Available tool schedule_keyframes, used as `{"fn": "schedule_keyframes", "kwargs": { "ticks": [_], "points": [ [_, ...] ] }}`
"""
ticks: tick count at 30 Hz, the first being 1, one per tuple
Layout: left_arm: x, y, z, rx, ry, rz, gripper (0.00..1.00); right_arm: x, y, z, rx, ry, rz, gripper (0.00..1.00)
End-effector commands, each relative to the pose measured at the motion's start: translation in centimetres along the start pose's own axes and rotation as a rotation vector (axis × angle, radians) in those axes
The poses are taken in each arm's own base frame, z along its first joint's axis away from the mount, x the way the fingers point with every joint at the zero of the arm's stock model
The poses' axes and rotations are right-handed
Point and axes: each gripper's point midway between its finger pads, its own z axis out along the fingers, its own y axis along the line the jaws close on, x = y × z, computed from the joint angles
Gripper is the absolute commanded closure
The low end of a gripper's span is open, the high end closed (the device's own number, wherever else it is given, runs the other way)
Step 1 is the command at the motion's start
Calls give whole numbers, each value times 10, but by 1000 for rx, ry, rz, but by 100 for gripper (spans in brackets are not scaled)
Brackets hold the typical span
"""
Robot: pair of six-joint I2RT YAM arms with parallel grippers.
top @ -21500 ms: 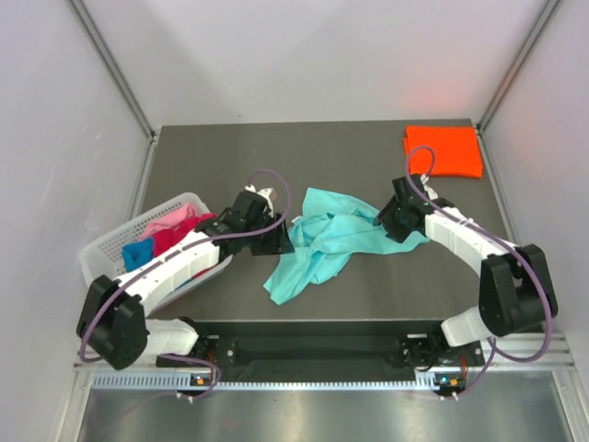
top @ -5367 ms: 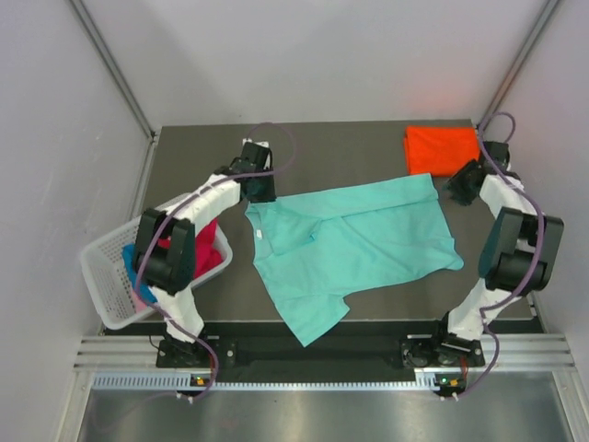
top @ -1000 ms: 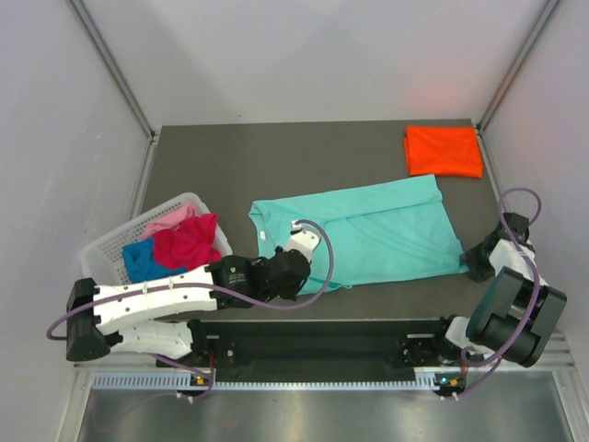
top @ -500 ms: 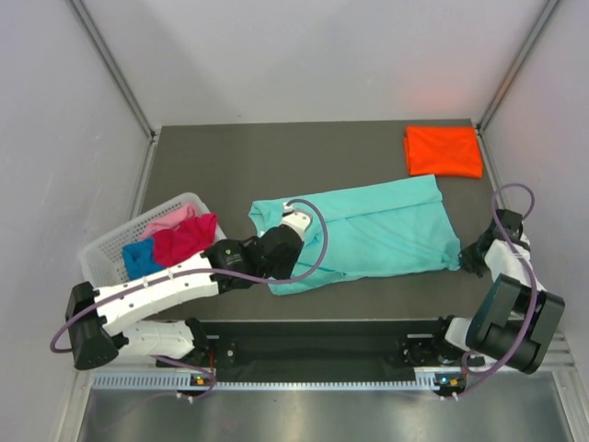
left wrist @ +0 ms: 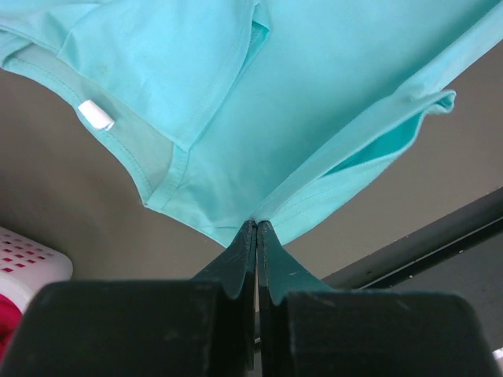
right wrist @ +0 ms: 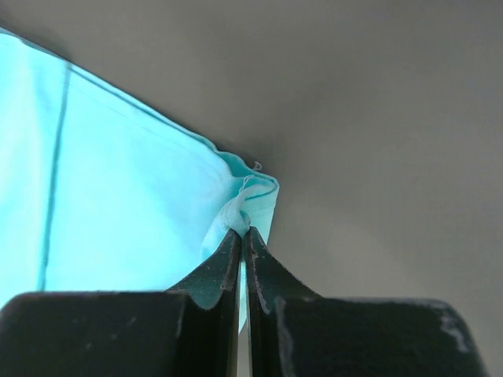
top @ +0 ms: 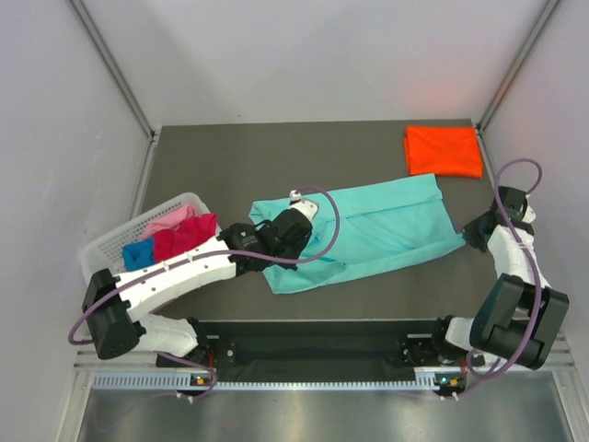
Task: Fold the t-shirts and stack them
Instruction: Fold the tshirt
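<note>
The teal t-shirt (top: 386, 226) is a plain, unpatterned aqua with a small white tag (left wrist: 96, 115), and the orange t-shirt (top: 443, 151) is a bright solid orange against the dark grey-brown worktop (top: 239, 157). The white lattice basket (top: 99, 256) shows plain magenta-red cloth (top: 184, 238), blue cloth (top: 138, 255) and pink cloth (top: 168, 219). The left arm (top: 175, 276) and right arm (top: 515, 253) are white with black joints and purple cables (top: 337, 221), and the left pincer (left wrist: 257, 226) and right pincer (right wrist: 242, 232) are black.

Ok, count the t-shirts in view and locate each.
5. Teal shirt mid-table, pinched by left claw and right claw; orange shirt folded, far right corner; magenta shirt, blue shirt, pink shirt in the basket, where more may hide.
</note>
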Motion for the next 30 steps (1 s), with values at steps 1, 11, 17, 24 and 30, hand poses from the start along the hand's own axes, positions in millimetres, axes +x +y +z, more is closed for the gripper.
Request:
{"fn": "schedule_keyframes", "kwargs": {
  "ticks": [1,11,17,24,30],
  "points": [
    [-20,7,-5,-30,-25,7,100,-30,28,-4,-63,-72,-26,100],
    [-49,41,14,-111,-11,-20,100,-31,77,14,-178,4,-70,100],
    [-65,61,30,-138,14,-23,100,-27,100,31,-186,27,-61,100],
    [-71,95,54,-203,92,-8,100,-30,108,55,-161,48,-62,100],
    [-81,114,59,-235,104,-2,100,-34,106,61,-140,28,-62,100]
  ]
}}
